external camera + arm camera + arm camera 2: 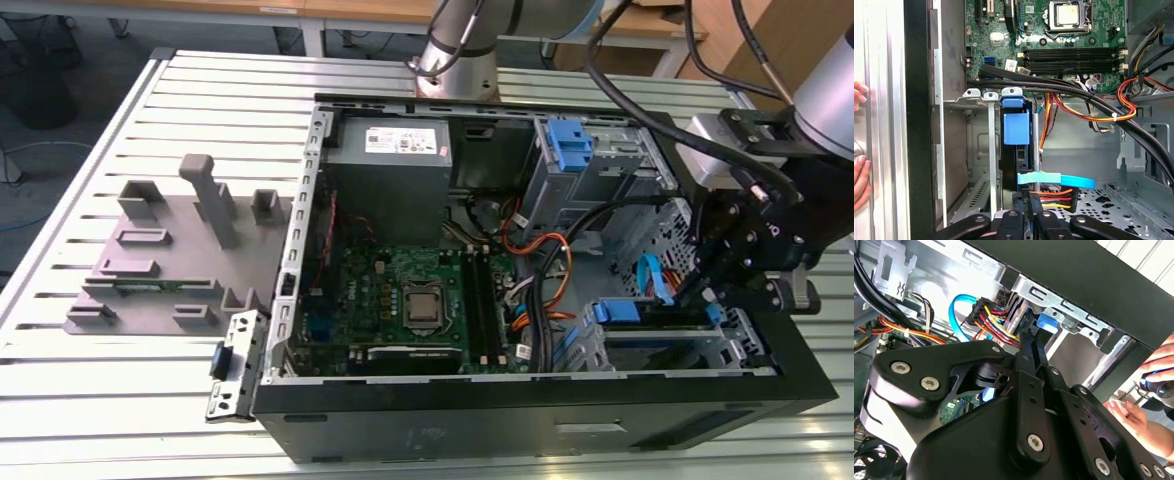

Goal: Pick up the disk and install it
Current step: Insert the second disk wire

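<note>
The open case lies on its side on the slatted table, holding the motherboard, the grey power supply, bundles of cable and, along the exterior view's right, the metal drive bays. The arm's gripper reaches down into the near bay, and the disk already sits edge-on in that bay's slot, its blue carrier tab up against the bay's rails; in the second wrist view the same blue tab shows just beyond the gripper. The fingers look drawn close together on or at the disk's rear edge, though the contact itself is hidden, so I cannot tell whether they pinch it or merely push. Judged from this, the seating step is in hand: it wants a straight push along the rails, no twist, and care that the blue ribbon cable and the coloured power leads lying just beside the fingers are not trapped. A person's two hands are held up outside the case wall, at the table's edge.
</note>
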Controlling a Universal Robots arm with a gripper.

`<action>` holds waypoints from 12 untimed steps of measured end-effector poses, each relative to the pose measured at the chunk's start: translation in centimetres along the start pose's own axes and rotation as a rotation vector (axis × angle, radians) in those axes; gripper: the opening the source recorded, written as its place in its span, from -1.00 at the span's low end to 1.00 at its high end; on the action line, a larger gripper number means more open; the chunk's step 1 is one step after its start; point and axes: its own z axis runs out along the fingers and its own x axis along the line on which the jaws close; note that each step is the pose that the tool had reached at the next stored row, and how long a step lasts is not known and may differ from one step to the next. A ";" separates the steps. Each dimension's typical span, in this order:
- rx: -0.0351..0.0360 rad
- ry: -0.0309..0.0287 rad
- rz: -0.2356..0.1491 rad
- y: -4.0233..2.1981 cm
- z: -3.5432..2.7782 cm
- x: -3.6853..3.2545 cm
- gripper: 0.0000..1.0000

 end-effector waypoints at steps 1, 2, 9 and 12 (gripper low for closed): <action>0.0000 -0.0002 0.000 0.00 0.01 -0.01 -0.67; 0.0000 -0.0003 0.000 0.00 0.03 -0.01 -0.67; 0.0000 -0.0017 0.000 0.00 0.43 -0.02 -0.67; 0.0000 -0.0019 0.000 0.01 0.61 -0.03 -0.67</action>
